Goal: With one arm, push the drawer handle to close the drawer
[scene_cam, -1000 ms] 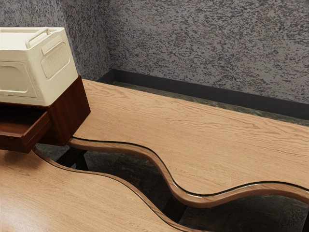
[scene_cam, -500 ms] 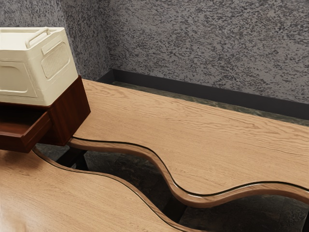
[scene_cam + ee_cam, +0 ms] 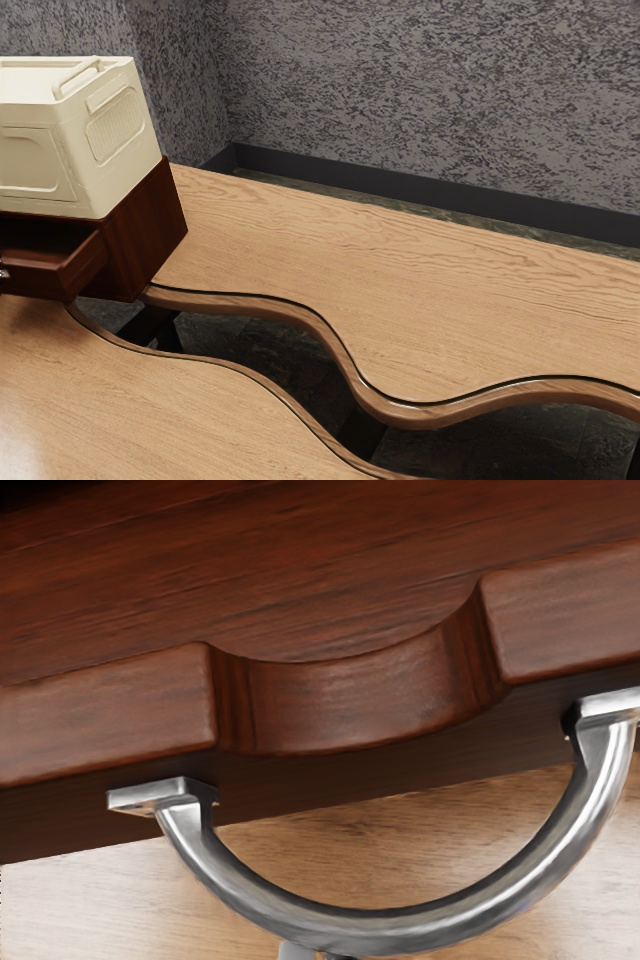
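The exterior view's left edge cuts off the drawer (image 3: 88, 267), cabinet (image 3: 145, 230) and white box (image 3: 95, 160) on it; the handle (image 3: 400, 928) has one end cropped in the wrist view. I cannot tell the gripper's state, or whether it touches anything. The drawer stands partly out, by the table's (image 3: 300, 225) wavy inner edge, pointing toward the exterior view's near side. The handle runs lengthwise along its front, bowing outward.

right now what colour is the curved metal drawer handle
Shiny silver, best seen in the wrist view.
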